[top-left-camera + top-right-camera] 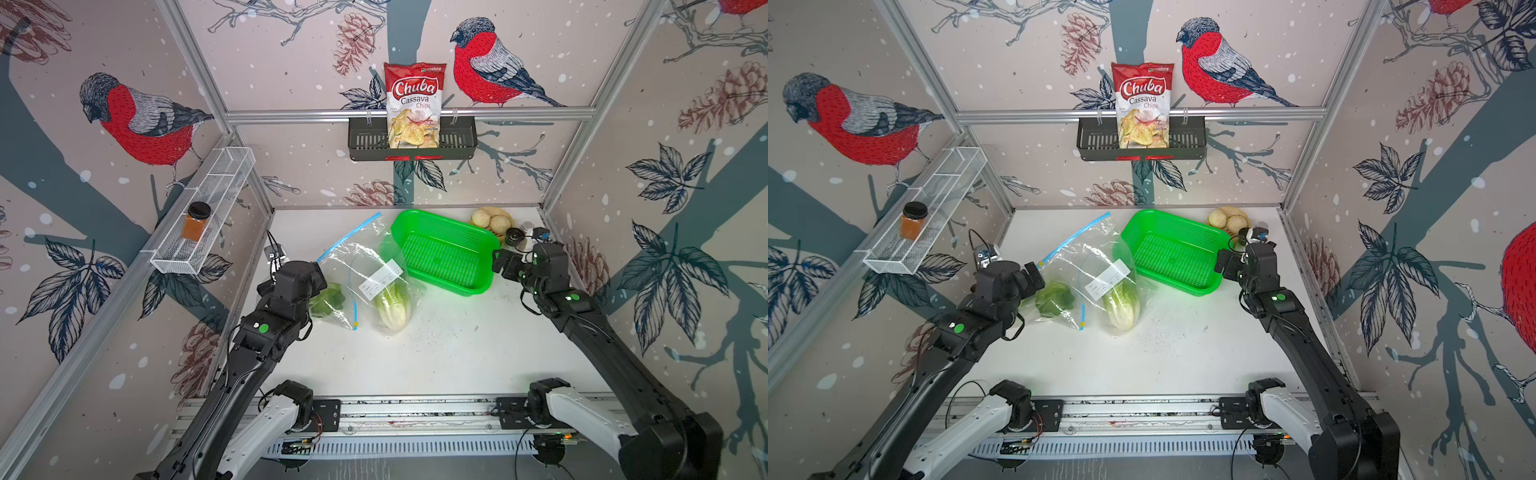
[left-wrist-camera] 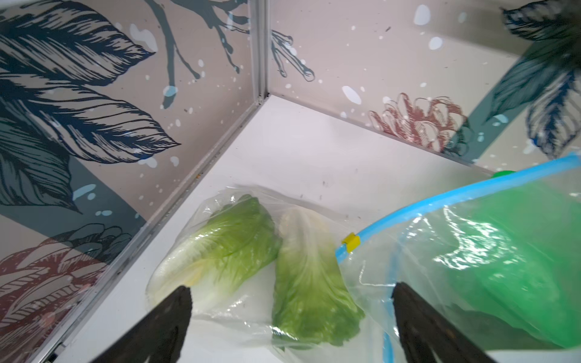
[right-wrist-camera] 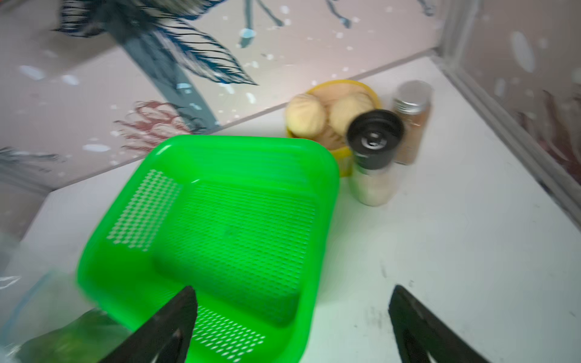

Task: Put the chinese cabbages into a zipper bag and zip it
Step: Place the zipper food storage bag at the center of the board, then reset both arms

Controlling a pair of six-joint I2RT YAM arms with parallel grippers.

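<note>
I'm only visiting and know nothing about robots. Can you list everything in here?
bags: two, clear, blue zip, mid-table
cabbages: three, white-green, in the bags
basket: one, green, empty, beside the bags
bowl: one, yellow, back corner
buns: at least two, pale, in the bowl
grinder: one, black cap, by the bowl
spice jar: one, silver lid, brown, by the grinder
chips: one, red-white, in the rack
rack: one, black, back wall
jar: one, orange, black lid, on the shelf
shelf: one, white wire, left wall
table: one, white
left fingers: black, open, by the cabbages
right fingers: black, open, by the basket
</note>
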